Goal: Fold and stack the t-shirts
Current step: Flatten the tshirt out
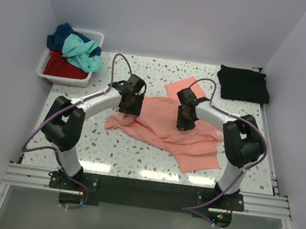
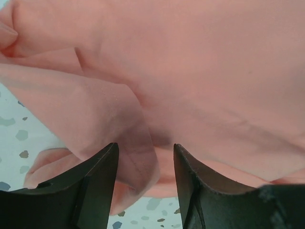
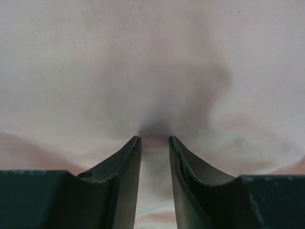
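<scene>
A salmon-pink t-shirt (image 1: 164,133) lies spread and rumpled across the middle of the speckled table. My left gripper (image 1: 130,107) is down at the shirt's left edge. In the left wrist view this gripper (image 2: 145,150) is open, and a loose fold of the pink shirt (image 2: 214,71) hangs between the fingers without being pinched. My right gripper (image 1: 185,121) stands over the shirt's centre. In the right wrist view that gripper (image 3: 155,139) has its jaws a little apart, tips pressed into the pink cloth (image 3: 152,62). A folded black t-shirt (image 1: 243,84) lies at the back right.
A white bin (image 1: 62,80) at the back left holds teal (image 1: 83,53), navy (image 1: 58,37) and red (image 1: 64,67) t-shirts in a heap. White walls close in the table (image 1: 115,146) on the left, back and right.
</scene>
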Tool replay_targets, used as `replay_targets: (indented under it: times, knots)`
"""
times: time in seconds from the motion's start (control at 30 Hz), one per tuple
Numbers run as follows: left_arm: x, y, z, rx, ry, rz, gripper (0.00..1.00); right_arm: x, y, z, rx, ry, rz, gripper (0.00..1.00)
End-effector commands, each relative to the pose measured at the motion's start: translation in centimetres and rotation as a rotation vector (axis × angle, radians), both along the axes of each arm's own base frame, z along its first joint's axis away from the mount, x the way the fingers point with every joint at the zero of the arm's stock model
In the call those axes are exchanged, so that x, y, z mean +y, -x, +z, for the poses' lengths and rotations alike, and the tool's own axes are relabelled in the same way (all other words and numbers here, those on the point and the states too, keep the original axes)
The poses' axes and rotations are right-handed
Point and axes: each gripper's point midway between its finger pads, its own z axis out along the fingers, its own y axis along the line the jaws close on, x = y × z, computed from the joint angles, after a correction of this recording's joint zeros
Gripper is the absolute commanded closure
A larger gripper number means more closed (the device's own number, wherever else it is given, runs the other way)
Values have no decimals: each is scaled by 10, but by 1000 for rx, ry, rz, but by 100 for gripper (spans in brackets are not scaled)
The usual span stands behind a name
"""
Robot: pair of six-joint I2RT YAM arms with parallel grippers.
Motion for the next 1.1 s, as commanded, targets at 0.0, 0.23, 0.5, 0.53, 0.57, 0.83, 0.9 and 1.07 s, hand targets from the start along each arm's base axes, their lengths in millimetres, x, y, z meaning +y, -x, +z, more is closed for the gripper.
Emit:
replay_targets:
  times: [0.0, 0.23, 0.5, 0.53, 0.57, 0.83, 0.9, 1.07]
  knots:
    - [23, 4, -16, 5, -96, 79, 46, 19, -18, -1, -41, -64, 36, 66]
    - [75, 25, -23, 60, -326, 286, 49, 5, -17, -19, -10, -18, 12, 66]
    - [105, 39, 28, -43, -359, 446, 52, -10, -8, -39, 63, 34, -13, 67]
    - [115, 45, 32, -43, -389, 465, 52, -11, -7, -40, 68, 37, -14, 67]
    - [119, 48, 40, -59, -386, 478, 52, -11, -8, -40, 67, 40, -17, 68]
    - [162, 88, 56, -51, -496, 623, 52, -12, -7, -44, 87, 46, -9, 68]
    - [161, 87, 60, -74, -467, 628, 53, -12, -6, -44, 91, 47, -6, 69]
    - [143, 75, 66, -100, -357, 576, 52, -14, -4, -45, 95, 51, 2, 69]
